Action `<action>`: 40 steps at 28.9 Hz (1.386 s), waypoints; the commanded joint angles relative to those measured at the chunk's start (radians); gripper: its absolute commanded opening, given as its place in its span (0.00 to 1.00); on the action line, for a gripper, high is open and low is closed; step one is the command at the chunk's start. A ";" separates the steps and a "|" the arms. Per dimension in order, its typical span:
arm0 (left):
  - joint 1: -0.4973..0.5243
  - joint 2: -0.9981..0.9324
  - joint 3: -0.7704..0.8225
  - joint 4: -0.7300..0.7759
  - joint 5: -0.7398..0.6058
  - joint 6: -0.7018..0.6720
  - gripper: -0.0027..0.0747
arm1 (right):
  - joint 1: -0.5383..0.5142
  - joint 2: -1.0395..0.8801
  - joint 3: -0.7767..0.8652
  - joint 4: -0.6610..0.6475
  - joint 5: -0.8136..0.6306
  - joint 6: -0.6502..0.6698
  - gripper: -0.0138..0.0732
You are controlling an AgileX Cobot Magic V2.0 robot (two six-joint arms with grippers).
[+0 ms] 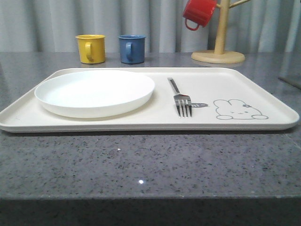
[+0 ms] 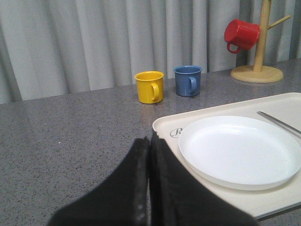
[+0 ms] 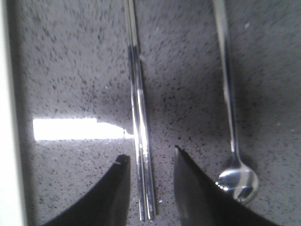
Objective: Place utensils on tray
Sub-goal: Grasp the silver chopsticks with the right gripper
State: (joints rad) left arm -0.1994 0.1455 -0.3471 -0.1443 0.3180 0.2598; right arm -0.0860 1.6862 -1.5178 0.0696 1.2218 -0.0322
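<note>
One utensil, the fork (image 1: 181, 98), already lies on the tray (image 1: 263, 87), just right of the white plate (image 1: 94, 92) and left of the printed rabbit, tines toward the camera.

Two utensils remain off the tray. In the right wrist view, the chopsticks (image 3: 139, 117) and the spoon (image 3: 229, 103) lie flat on the grey speckled counter (image 3: 70, 70). They lie side by side and roughly parallel, apart from each other. The spoon's oval bowl sits at the end nearer the gripper. A pale strip along one edge of this view may be the tray's rim; that is a guess.

The right gripper (image 3: 149, 188) hangs above the chopsticks with its jaws apart and nothing held. The pair passes straight through the gap between the two dark fingers, one finger on each side. The chopsticks' long axis runs away from the wrist, crosswise to the line along which the jaws close. That suits a pinch across both sticks together. The tip of one finger comes close to the spoon's bowl, so a careless descent might nudge it.

The left gripper (image 2: 149, 179) has its jaws pressed together, holding nothing. It hovers over bare counter near the tray's plate-side corner, facing the yellow mug (image 2: 149, 86) and blue mug (image 2: 188, 80).

The right arm is clearly the nearer one for the chopsticks, and probably for the spoon too.
</note>
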 commanded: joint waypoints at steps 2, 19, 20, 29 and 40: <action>0.001 0.012 -0.029 -0.013 -0.079 -0.010 0.01 | -0.003 0.019 -0.027 0.026 0.009 -0.035 0.47; 0.001 0.012 -0.029 -0.013 -0.079 -0.010 0.01 | -0.003 0.130 -0.027 0.041 -0.005 -0.036 0.45; 0.001 0.012 -0.029 -0.013 -0.079 -0.010 0.01 | -0.003 0.130 -0.027 0.041 -0.004 -0.036 0.42; 0.001 0.012 -0.029 -0.013 -0.079 -0.010 0.01 | -0.003 0.091 -0.033 0.040 0.016 -0.008 0.17; 0.001 0.012 -0.029 -0.013 -0.079 -0.010 0.01 | 0.083 -0.084 -0.033 0.041 0.070 0.141 0.17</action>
State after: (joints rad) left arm -0.1994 0.1455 -0.3471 -0.1443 0.3180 0.2598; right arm -0.0368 1.6683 -1.5232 0.1052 1.2291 0.0897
